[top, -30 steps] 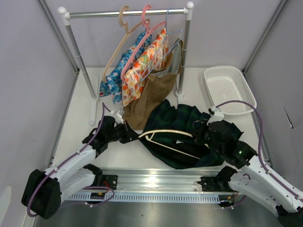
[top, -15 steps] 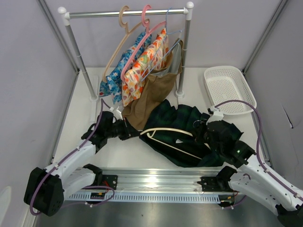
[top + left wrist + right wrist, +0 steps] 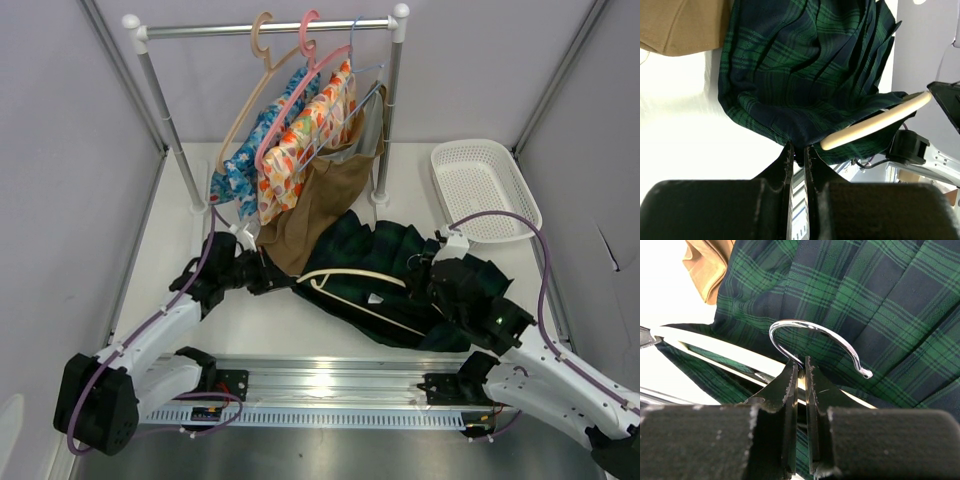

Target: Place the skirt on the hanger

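Plaid cloth fills most of what you see: the large dark green and navy plaid cloth skirt (image 3: 385, 255) lies crumpled on the white table (image 3: 255, 325), between your 2 arms and just in front of the metal clothes rack (image 3: 200, 31). Its far-left edge lies right against the plain brown garment (image 3: 325, 205) that hangs down from the rack. The pale cream plastic hanger (image 3: 352, 273) with thick curved arms lies across the near part of the skirt, 1 arm arched over the cloth and its thin lower bar running toward your right arm. Your left pincer (image 3: 284, 281) sits at the hanger's left end. In the left wrist view its fingers (image 3: 782, 170) are pressed nearly together on the skirt's dark waist edge, with the tip of the cream hanger just beside them. Your right pincer (image 3: 430, 278) is at the hanger's middle. In the right wrist view its fingers (image 3: 787, 390) are clamped on the stem of the hanger's chrome hook (image 3: 800, 322), which curves up over the plaid. A white perforated plastic basket (image 3: 487, 185) rests on the table at far right, near the skirt's right edge. Whether the hanger passes inside the waistband, you cannot tell.
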Action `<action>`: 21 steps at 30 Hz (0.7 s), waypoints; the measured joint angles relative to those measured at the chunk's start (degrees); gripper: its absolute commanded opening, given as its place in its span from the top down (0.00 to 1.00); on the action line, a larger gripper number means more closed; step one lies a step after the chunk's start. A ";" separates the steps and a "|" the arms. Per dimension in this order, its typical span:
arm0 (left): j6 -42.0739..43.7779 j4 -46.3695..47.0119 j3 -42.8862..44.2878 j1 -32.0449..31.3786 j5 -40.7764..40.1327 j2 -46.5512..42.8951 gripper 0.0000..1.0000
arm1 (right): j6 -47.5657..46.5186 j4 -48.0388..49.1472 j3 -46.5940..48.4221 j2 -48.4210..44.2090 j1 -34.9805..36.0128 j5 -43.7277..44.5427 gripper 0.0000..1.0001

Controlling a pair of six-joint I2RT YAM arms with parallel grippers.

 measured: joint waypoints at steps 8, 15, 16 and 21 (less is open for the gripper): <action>0.26 -0.09 0.35 0.81 0.22 2.10 1.00 | 0.00 0.02 -0.26 -0.31 2.54 2.29 1.00; 0.35 -0.11 2.10 1.60 0.31 3.10 1.00 | 0.02 0.04 -0.31 0.09 4.59 4.11 1.00; 0.35 -0.09 2.49 1.68 0.33 3.41 1.00 | 0.02 0.15 -0.44 0.07 4.90 4.42 1.00; 0.35 -0.09 3.10 1.97 0.42 4.72 1.00 | 0.11 0.76 -1.01 0.02 5.90 5.66 1.00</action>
